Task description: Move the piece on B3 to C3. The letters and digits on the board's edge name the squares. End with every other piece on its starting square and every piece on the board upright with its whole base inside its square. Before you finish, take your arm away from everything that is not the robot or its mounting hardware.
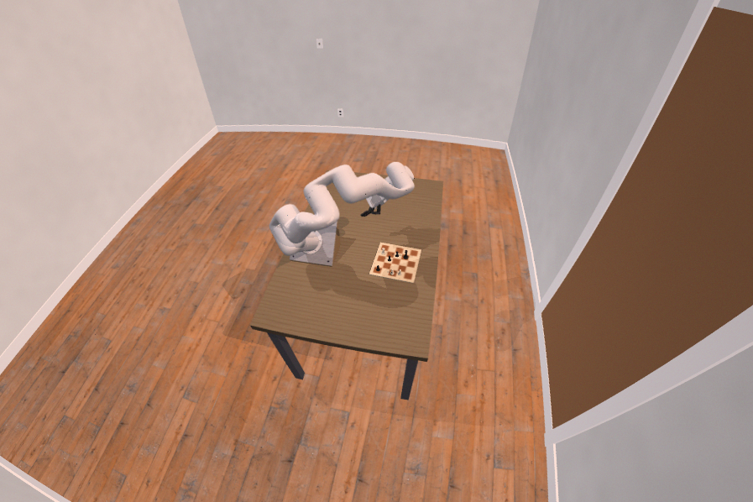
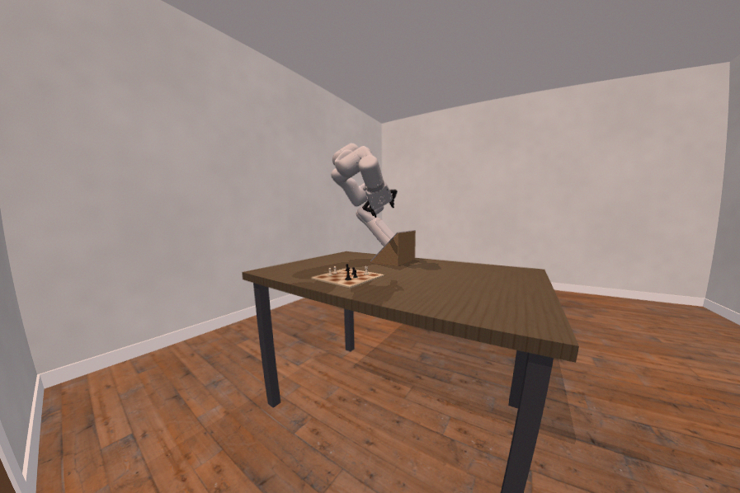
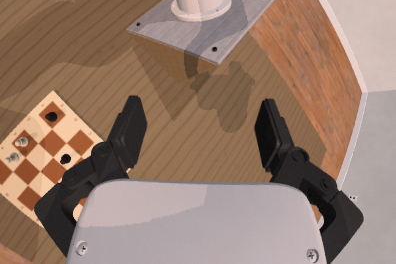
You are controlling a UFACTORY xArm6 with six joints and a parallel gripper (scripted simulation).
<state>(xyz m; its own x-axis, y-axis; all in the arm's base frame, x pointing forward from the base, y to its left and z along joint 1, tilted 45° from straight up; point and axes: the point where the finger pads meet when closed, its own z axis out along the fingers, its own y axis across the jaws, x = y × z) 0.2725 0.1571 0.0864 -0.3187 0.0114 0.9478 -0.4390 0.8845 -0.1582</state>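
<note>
A small chessboard (image 1: 395, 262) lies on the wooden table, near its right edge. It holds several black and white pieces; they are too small for me to read the square labels or tell which piece stands on B3. The board also shows in the exterior view (image 2: 347, 276) and at the lower left of the wrist view (image 3: 47, 146). My gripper (image 1: 372, 208) hangs high above the far part of the table, well away from the board. It is open and empty, with its black fingers spread wide in the wrist view (image 3: 199, 130).
The arm's base plate (image 3: 202, 22) (image 1: 311, 251) is bolted to the table's left side. In the exterior view a wooden wedge-like block (image 2: 397, 250) stands at the arm's foot. The table edge runs close to the board.
</note>
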